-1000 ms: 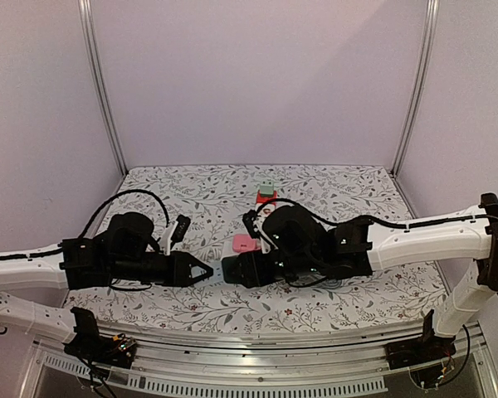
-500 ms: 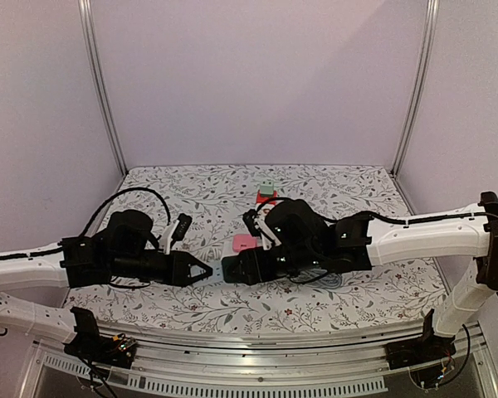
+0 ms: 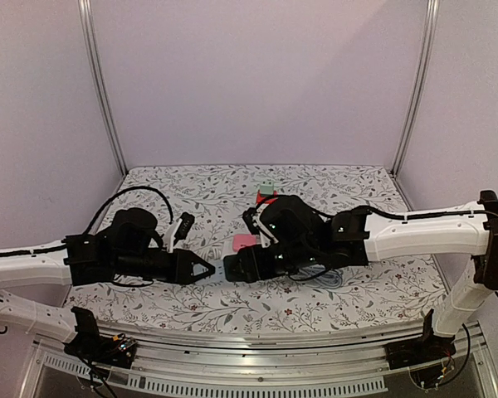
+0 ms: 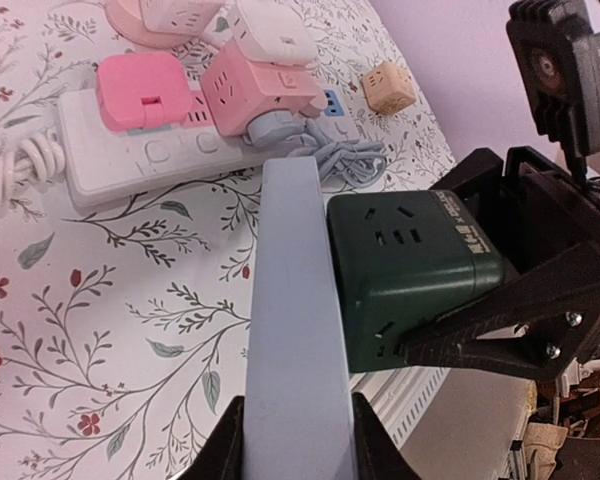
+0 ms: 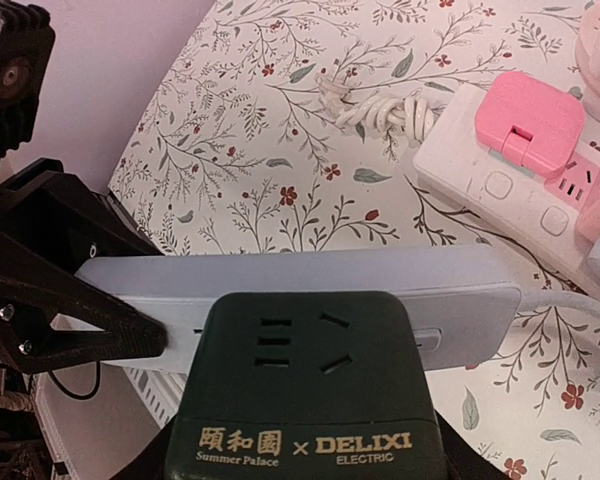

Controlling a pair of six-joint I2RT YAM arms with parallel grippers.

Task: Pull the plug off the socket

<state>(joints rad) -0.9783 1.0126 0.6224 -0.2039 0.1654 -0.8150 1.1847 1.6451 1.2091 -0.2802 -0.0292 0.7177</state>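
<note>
Plain lilac walls, aluminium corner posts, floral-patterned tabletop below.

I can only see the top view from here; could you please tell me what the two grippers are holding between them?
Observer: The left gripper is clamped on one end of a pale blue strip.
Operator: Thank you. And the right one?
Observer: The right gripper grips a dark green cube plug that is seated on that strip.
Operator: Is the plug off the strip yet?
Observer: Not yet. In the left wrist view the plug sits flush against the strip, and no pins show.
</note>
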